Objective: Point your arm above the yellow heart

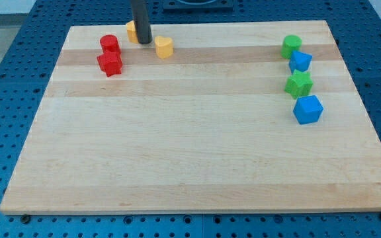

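The yellow heart (164, 47) lies near the top edge of the wooden board (197, 145), left of centre. My tip (143, 41) stands just left of it, a small gap apart, at about the same height in the view. A second yellow block (131, 30) sits behind the rod, partly hidden, so its shape is unclear.
A red cylinder (109, 45) and a red star-like block (110, 64) sit at the top left. At the view's right stand a green block (291, 46), a blue block (300, 61), a green star (299, 84) and a blue cube (307, 109).
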